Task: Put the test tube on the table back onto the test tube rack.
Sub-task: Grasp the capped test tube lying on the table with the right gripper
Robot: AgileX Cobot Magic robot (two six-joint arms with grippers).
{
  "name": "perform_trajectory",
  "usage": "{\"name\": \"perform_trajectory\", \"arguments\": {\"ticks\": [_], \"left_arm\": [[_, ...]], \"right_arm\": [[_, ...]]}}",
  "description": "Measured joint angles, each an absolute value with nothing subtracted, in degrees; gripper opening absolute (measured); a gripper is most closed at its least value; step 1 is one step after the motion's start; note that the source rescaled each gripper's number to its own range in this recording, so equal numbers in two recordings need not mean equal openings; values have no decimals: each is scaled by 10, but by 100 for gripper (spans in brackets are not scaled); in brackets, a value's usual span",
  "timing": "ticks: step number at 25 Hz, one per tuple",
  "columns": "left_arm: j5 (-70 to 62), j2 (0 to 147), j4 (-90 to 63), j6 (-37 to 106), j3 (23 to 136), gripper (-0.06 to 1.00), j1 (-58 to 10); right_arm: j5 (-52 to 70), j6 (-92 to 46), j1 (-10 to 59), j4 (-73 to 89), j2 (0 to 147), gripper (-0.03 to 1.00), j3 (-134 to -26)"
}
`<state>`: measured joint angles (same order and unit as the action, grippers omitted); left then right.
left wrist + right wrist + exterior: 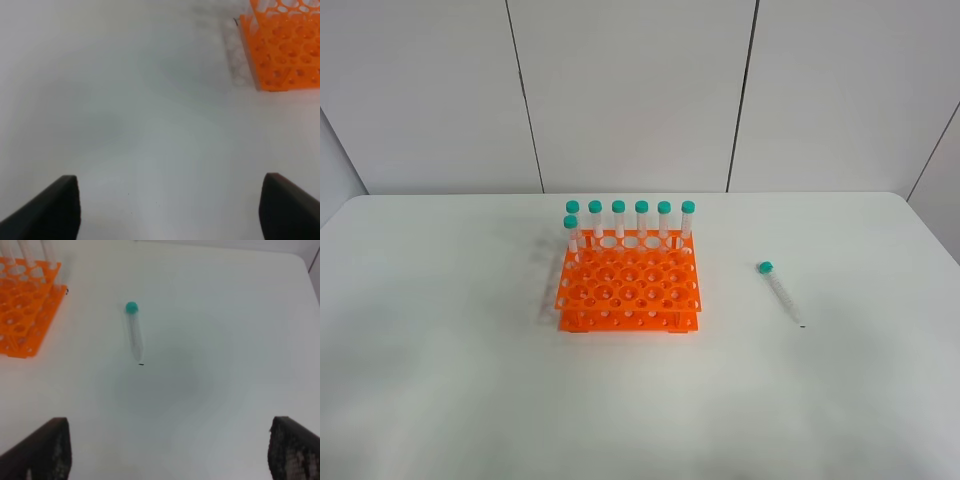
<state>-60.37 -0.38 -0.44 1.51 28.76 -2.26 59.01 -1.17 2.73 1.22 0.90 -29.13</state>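
Wide and empty is how both pincers stand. The right pincer [170, 452] shows two dark fingers set far apart, and the left pincer [167, 207] is spread the same way.

The test tube [135, 335] lies flat on the desk [470, 390], well apart from the test tube rack [628, 288] on the rack's right-arm side, with nothing touching it. Its teal screw cap [131, 307] sits a little nearer the rack than its conical tip [140, 361] does.

It looks like light, stiff clear plastic. The barrel is smooth and round, so it would probably roll or slide under a careless touch. A modest squeeze should not harm it.

The best hold is likely across the barrel just below the cap. There the cap's shoulder would stop it slipping through, and the tip stays free to enter a hole. The right pincer is the one facing it.

In the rack, seven capped tubes [641, 222] stand upright. Six are along the far row and one is in the next row at a corner. Most of the rack's other holes look free.
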Motion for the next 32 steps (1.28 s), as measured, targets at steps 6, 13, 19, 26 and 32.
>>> {"name": "perform_trajectory", "arguments": {"ticks": [6, 13, 19, 26, 32], "left_arm": [[-604, -4, -4, 15, 288, 98, -23], [-604, -4, -4, 15, 288, 98, -23], [-604, -4, -4, 15, 288, 98, -23], [-604, -4, -4, 15, 288, 98, -23], [-604, -4, -4, 15, 288, 98, -23]], "right_arm": [[573, -8, 27, 11, 210, 97, -409], [570, -8, 27, 26, 512, 100, -556], [571, -11, 27, 28, 725, 100, -643], [556, -55, 27, 40, 975, 100, -758], [543, -79, 56, 44, 1041, 100, -772]]}}
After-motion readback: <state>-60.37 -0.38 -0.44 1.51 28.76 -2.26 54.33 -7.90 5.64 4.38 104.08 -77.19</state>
